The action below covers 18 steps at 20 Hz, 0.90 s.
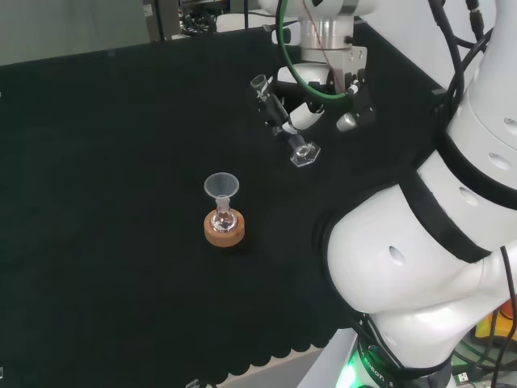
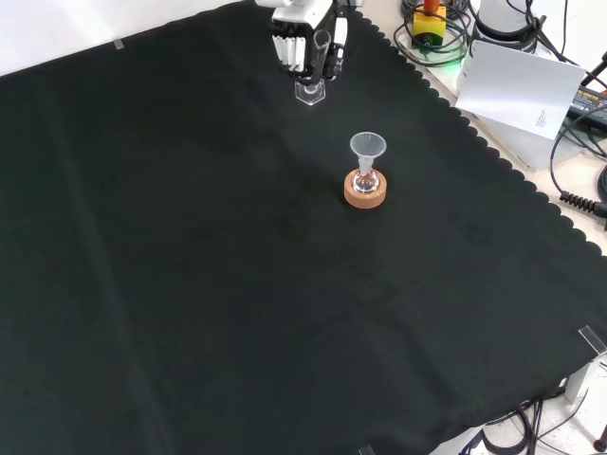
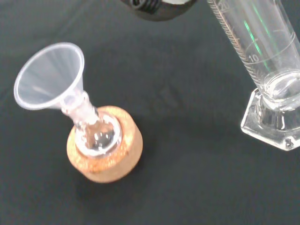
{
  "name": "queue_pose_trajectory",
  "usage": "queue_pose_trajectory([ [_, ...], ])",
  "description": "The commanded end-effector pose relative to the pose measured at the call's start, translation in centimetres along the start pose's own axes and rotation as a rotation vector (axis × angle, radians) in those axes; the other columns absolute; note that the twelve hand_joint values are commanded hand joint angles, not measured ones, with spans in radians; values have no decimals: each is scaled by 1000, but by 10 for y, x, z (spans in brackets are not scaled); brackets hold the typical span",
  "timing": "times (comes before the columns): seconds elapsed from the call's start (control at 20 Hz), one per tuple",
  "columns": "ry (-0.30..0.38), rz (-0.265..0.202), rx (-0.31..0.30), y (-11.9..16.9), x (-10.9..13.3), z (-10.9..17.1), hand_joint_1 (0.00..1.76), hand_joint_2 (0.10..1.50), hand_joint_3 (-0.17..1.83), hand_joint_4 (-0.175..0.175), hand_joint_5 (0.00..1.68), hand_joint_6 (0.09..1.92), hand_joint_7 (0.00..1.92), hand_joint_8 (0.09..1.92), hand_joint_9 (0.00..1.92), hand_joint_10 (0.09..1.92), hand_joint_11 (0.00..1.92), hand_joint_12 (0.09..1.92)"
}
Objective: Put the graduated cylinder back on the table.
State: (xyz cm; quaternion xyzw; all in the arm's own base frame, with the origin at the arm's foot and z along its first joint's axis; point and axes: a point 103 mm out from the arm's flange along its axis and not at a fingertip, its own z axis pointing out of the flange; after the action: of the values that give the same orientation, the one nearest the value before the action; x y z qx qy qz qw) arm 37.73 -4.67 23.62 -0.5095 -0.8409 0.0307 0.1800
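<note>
The hand (image 1: 300,117) has its fingers curled round the graduated cylinder (image 1: 284,121), tilted with its base still well above the worktop (image 1: 121,162), so setting down and release remain.

The arm (image 1: 420,267) is built of big rounded white links with black bands at the joints and small round holes in the shell. A green cable (image 1: 300,77) and black cables (image 1: 464,48) run along it, and its base glows green. The hand (image 1: 311,109) is black and white under a white ribbed wrist.
</note>
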Motion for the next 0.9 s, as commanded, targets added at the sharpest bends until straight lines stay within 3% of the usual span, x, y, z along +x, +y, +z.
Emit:
queue_pose_trajectory([
  [0.05,68,9,-127,-1,-15,4,1215,1143,-7,20,896,1184,1000,983,1466,87,1265,682],
  [0.45,132,17,-257,20,-39,11,1215,1143,-7,21,898,1183,999,981,1466,87,1265,682],
  [0.9,184,-12,-322,75,-58,17,1215,1143,-7,20,900,1184,998,980,1466,87,1265,682],
])
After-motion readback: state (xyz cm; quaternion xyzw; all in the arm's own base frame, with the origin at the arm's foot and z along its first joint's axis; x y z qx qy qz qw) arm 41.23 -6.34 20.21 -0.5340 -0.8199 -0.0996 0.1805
